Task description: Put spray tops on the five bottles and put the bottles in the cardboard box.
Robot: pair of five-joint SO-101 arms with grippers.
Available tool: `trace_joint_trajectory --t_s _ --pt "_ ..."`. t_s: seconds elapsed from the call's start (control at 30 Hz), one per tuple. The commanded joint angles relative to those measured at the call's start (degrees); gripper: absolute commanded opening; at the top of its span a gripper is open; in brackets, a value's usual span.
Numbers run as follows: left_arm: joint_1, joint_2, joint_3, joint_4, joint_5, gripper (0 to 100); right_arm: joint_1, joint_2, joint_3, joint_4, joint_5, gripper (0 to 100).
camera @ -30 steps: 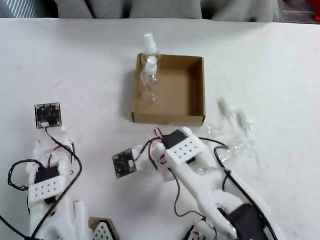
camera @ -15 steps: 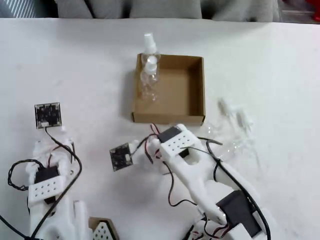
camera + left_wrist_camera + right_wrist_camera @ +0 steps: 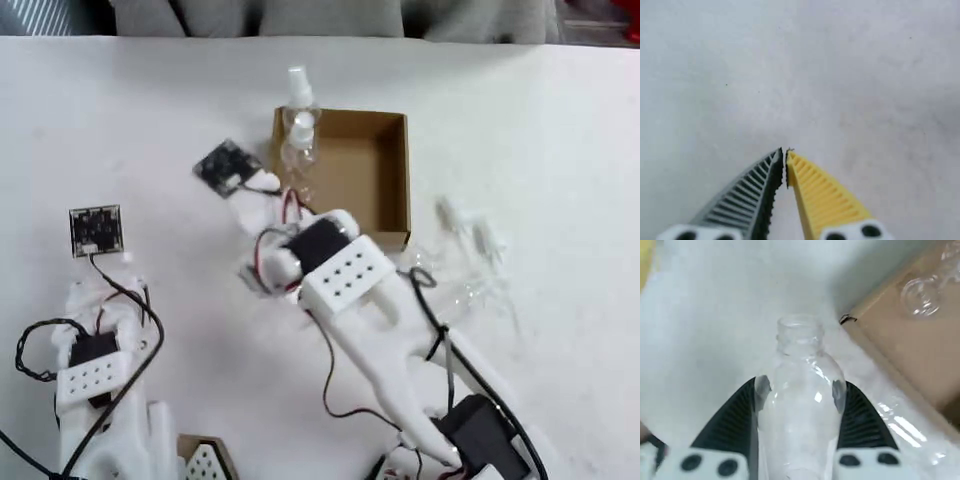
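Right wrist view gives us the right gripper [image 3: 800,387] with its black jaws closed against both sides of a clear bottle [image 3: 801,347] whose neck stands open. It hangs over the white table [image 3: 715,315], just beside the cardboard box [image 3: 905,355]. From the high view we see two capped bottles [image 3: 298,140] at the box's far left corner, and loose spray tops [image 3: 470,230] lying on the table off its other side. Our left gripper [image 3: 785,152] sits over bare table, jaws pressed together on nothing.
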Motion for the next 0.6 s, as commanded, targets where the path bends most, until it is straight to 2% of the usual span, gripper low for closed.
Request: trace_joint_trajectory --t_s 0.0,0.13,0.27,0.47,0.57 --pt "0.4 -1.5 -0.3 0.0 0.2 2 -3.2 -2.1 -2.8 -0.4 -20.3 8.0" --pt "-0.7 -1.5 -0.4 0.0 0.2 2 -3.6 0.9 -0.9 -2.6 -27.7 11.3" --pt "-1.0 -1.5 -0.4 0.0 0.2 2 -3.3 7.2 3.6 -9.2 -33.1 11.8" --pt "-0.9 -1.5 -0.4 0.0 0.2 2 -3.4 15.3 4.7 -16.0 -34.5 12.1" --pt "-0.9 -1.5 -0.4 -0.1 0.2 2 -3.6 16.1 4.7 -16.1 -34.5 18.0"
